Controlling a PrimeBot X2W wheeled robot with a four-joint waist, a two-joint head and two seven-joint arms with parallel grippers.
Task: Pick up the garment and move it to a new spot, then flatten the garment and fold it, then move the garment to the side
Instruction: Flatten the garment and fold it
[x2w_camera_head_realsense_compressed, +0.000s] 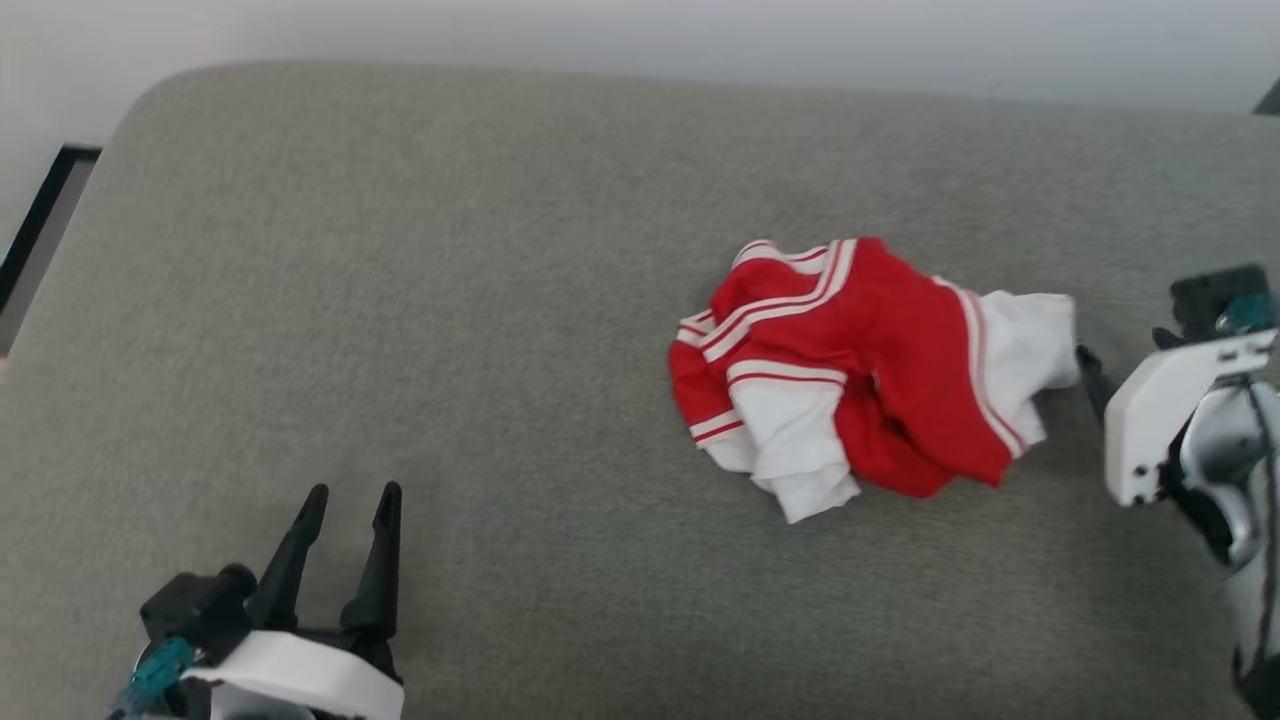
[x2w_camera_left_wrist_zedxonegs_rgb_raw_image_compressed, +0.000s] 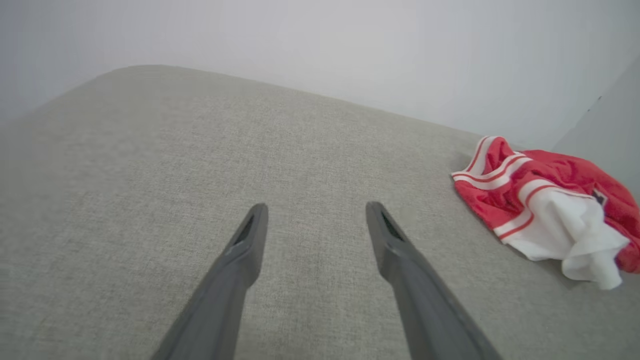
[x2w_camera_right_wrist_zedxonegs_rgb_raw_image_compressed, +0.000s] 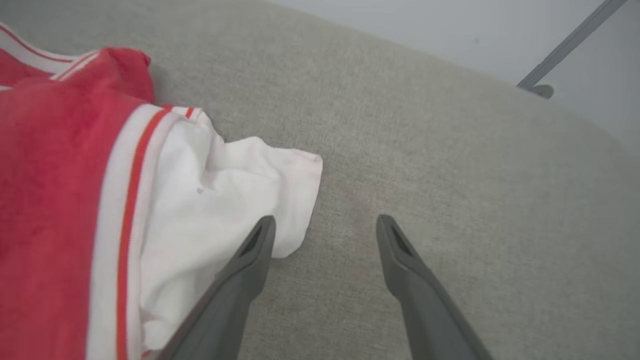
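Observation:
The garment (x2w_camera_head_realsense_compressed: 860, 370) lies crumpled on the grey padded surface (x2w_camera_head_realsense_compressed: 400, 300), right of centre. It is red, with white sleeves and striped trim. My right gripper (x2w_camera_head_realsense_compressed: 1092, 368) is at the garment's right end, next to a white sleeve. In the right wrist view that gripper (x2w_camera_right_wrist_zedxonegs_rgb_raw_image_compressed: 326, 220) is open, and one of its fingers (x2w_camera_right_wrist_zedxonegs_rgb_raw_image_compressed: 250, 260) overlaps the edge of the sleeve (x2w_camera_right_wrist_zedxonegs_rgb_raw_image_compressed: 225, 200), with grey fabric between the fingers. My left gripper (x2w_camera_head_realsense_compressed: 355, 490) is open and empty at the lower left, far from the garment. The left wrist view has that gripper (x2w_camera_left_wrist_zedxonegs_rgb_raw_image_compressed: 316, 206) over bare fabric, with the garment (x2w_camera_left_wrist_zedxonegs_rgb_raw_image_compressed: 540, 200) off to the right.
The grey surface's rounded far edge runs along a pale wall (x2w_camera_head_realsense_compressed: 640, 40). A dark-framed object (x2w_camera_head_realsense_compressed: 40, 230) stands off the left edge. A grey metal leg with a round foot (x2w_camera_right_wrist_zedxonegs_rgb_raw_image_compressed: 545, 90) is beyond the surface in the right wrist view.

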